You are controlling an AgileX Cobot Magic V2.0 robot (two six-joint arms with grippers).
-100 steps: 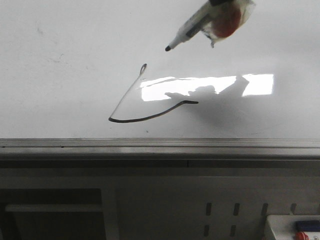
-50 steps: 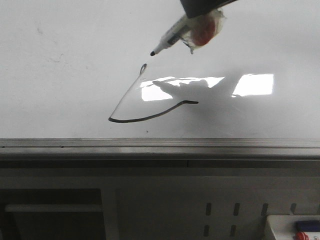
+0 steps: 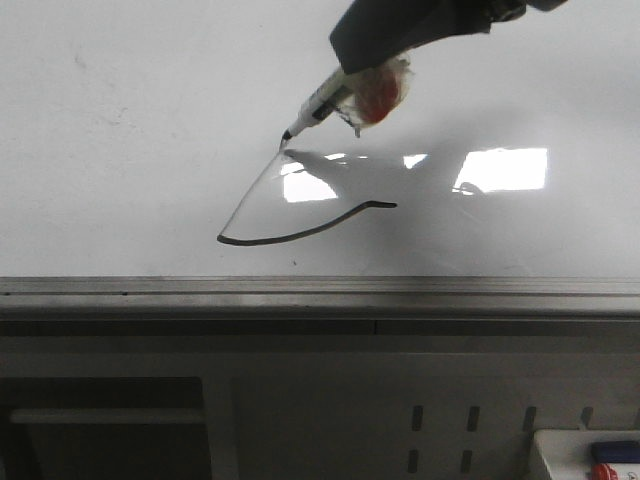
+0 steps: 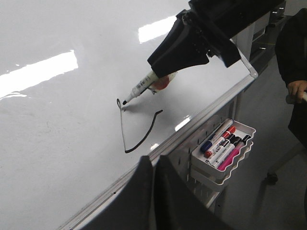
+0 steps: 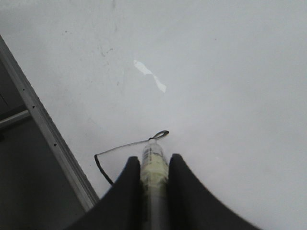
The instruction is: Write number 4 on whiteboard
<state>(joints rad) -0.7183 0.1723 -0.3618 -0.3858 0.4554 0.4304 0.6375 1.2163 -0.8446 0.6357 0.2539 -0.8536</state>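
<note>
The whiteboard (image 3: 120,180) carries thin dark lines of the number 4 (image 3: 250,200): a slanted stroke and a long curved crossbar. My right gripper (image 3: 352,58) is shut on a white marker (image 3: 318,105) with a black tip. The tip rests at the top end of the slanted stroke. In the right wrist view the marker (image 5: 153,160) sits between the shut fingers of the right gripper (image 5: 153,163), above the lines (image 5: 120,146). My left gripper (image 4: 153,160) is shut and empty, off the board's front edge. The left wrist view shows the marker (image 4: 141,87) and the lines (image 4: 125,129).
The board's grey metal rim (image 3: 320,290) runs along its front edge. A white tray (image 4: 225,170) with several markers hangs below the rim at the right, also low in the front view (image 3: 585,460). A person in dark clothes (image 4: 293,57) is at the far right.
My right gripper has moved down and to the left with the marker. The tip has gone from above the board to the top of the slanted stroke.
</note>
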